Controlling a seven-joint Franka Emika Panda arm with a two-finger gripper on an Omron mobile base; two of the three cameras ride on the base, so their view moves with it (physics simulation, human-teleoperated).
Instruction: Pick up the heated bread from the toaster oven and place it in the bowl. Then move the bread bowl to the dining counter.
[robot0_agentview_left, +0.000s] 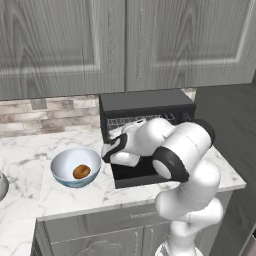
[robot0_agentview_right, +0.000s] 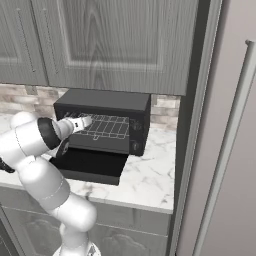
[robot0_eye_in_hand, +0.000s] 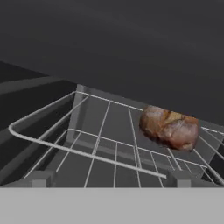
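Marble desk (robot0_agentview_left: 30, 155) nearest in left base view: bowl (robot0_agentview_left: 62, 167) w/ golden roll (robot0_agentview_left: 81, 172), left of toaster oven (robot0_agentview_left: 145, 102). Hand view: pincer (robot0_eye_in_hand: 109, 179) tips wide apart, holding nothing; heated bread (robot0_eye_in_hand: 169, 127) beyond on wire rack (robot0_eye_in_hand: 100, 144), far right.

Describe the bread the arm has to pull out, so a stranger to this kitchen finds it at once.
Start at the black toaster oven on the marble counter, its door dropped open. On the silver wire rack inside lies the heated bread, a dark, mottled brown lump toward the back. The other roll, smooth and golden, sits in the pale blue bowl left of the oven.
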